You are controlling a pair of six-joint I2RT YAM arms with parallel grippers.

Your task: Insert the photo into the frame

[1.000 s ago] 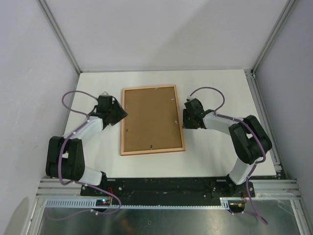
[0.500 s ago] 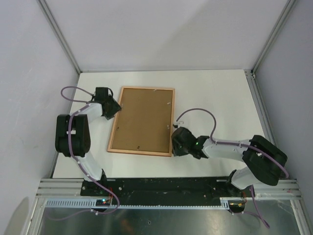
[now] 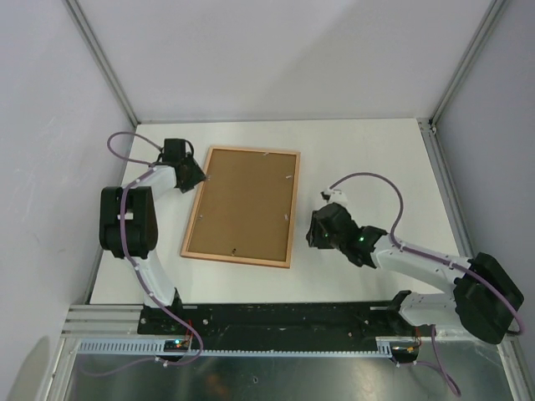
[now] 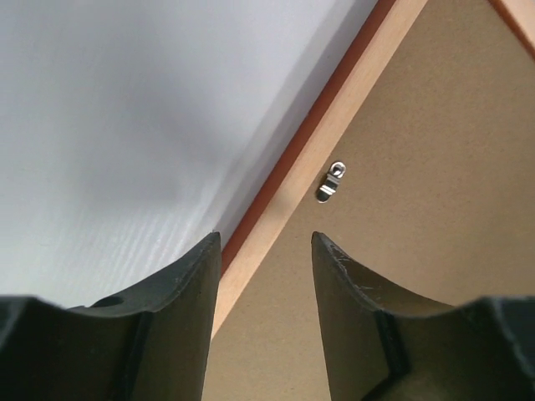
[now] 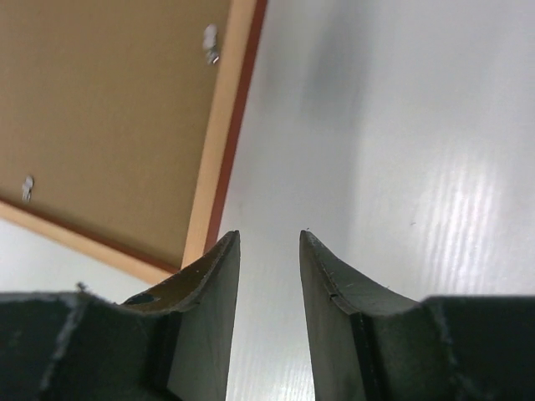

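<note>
The frame lies face down and slightly tilted on the white table, pale wood rim up, with a brown backing board filling it. The photo is hidden. My left gripper is open at the frame's upper left edge. In the left wrist view the rim runs between the fingertips of the left gripper, beside a small metal clip. My right gripper stands open over bare table just right of the frame's lower right side. In the right wrist view the right gripper holds nothing and the rim lies to its left.
Grey enclosure walls close in the table on the left, back and right. A black and aluminium rail carrying both arm bases runs along the near edge. White table stretches to the right of the frame.
The frame has swung, its near end shifting left. My left gripper moved down to the frame's upper left edge. My right gripper left the frame's right edge and now sits higher, off the frame.
</note>
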